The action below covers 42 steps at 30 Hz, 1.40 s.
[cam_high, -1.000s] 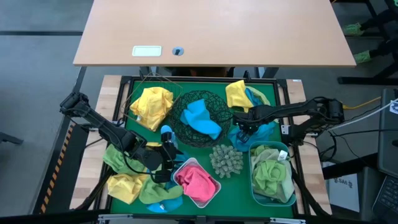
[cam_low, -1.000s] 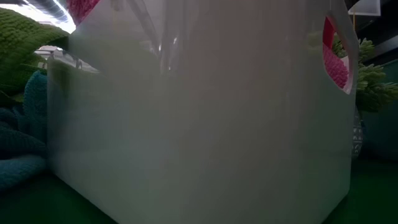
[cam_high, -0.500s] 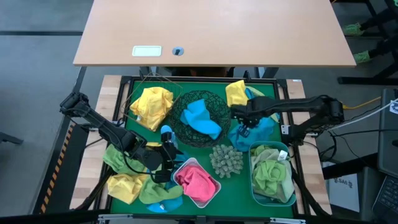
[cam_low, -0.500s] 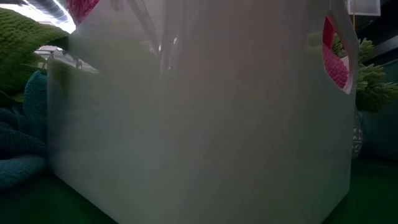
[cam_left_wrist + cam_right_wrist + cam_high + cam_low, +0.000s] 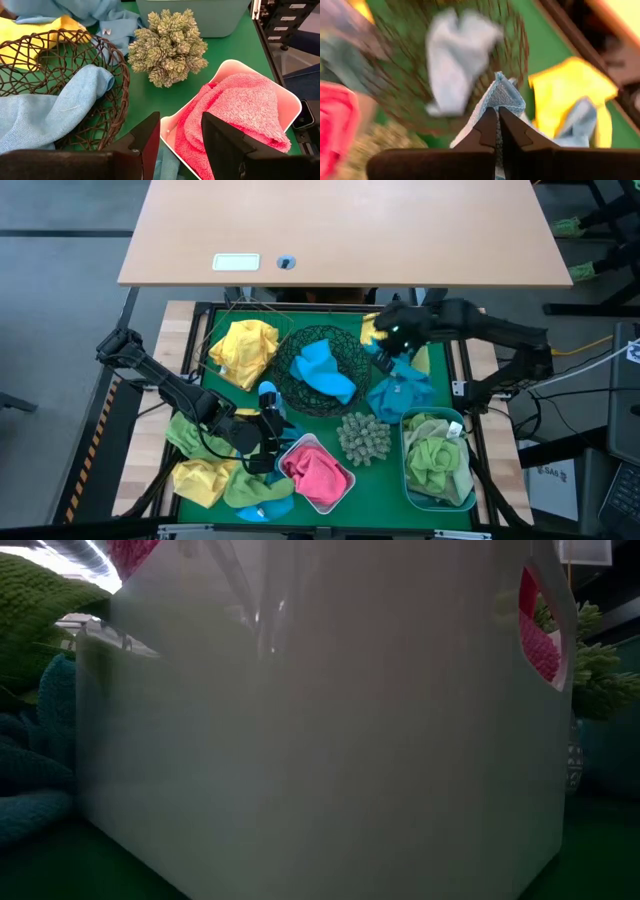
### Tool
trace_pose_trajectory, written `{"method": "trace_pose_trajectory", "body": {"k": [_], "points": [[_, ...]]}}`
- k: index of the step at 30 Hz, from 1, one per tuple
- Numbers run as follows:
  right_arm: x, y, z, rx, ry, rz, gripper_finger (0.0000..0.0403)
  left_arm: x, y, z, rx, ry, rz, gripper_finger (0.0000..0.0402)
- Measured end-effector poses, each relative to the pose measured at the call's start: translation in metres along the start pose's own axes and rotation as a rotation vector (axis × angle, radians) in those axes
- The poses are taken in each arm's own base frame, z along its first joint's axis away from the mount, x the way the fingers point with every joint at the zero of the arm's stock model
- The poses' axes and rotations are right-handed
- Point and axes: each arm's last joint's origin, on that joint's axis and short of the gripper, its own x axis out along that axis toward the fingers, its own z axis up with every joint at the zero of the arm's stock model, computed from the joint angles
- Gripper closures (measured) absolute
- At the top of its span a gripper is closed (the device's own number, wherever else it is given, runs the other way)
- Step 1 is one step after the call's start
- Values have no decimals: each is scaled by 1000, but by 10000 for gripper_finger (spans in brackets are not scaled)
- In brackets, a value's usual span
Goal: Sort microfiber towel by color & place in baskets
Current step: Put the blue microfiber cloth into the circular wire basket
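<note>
Blue towel (image 5: 504, 95) – pinched between the right gripper (image 5: 385, 348) fingers, lifted at 3 o'clock of the black wire bowl (image 5: 352, 358), which holds another blue towel (image 5: 325, 368). Left gripper (image 5: 180, 137) – fingers apart, nothing held, high by the white tub (image 5: 226, 68) of pink towel (image 5: 235, 110).

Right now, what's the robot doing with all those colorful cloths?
It's sorting towels by color into baskets. The right claw is shut on a blue towel near the back right of the green mat and is lifting it. The black wire bowl beside it holds another blue one. The left claw is open, waiting by the white tub with the pink towel. Green towels fill the blue tub. Yellow ones and more lie loose.
</note>
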Motion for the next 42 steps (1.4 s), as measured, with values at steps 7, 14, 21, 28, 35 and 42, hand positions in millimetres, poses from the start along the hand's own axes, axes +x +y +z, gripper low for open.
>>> {"method": "trace_pose_trajectory", "body": {"k": [7,14,21,28,35,42], "points": [[-67,-1,28,5,-313,117,400,0,0,0,0,0,0,264],[-120,-4,46,9,-628,214,401,0,0,0,-3,-5,-2,264],[-147,0,65,16,-918,326,401,0,0,0,-2,-4,-2,264],[-135,12,87,-32,-1009,358,401,0,0,1,-4,-8,-3,264],[-83,30,107,-149,-884,297,401,0,-1,1,-7,-12,-5,264],[-20,42,108,-255,-581,210,401,0,-1,1,-7,-13,-5,264]]}}
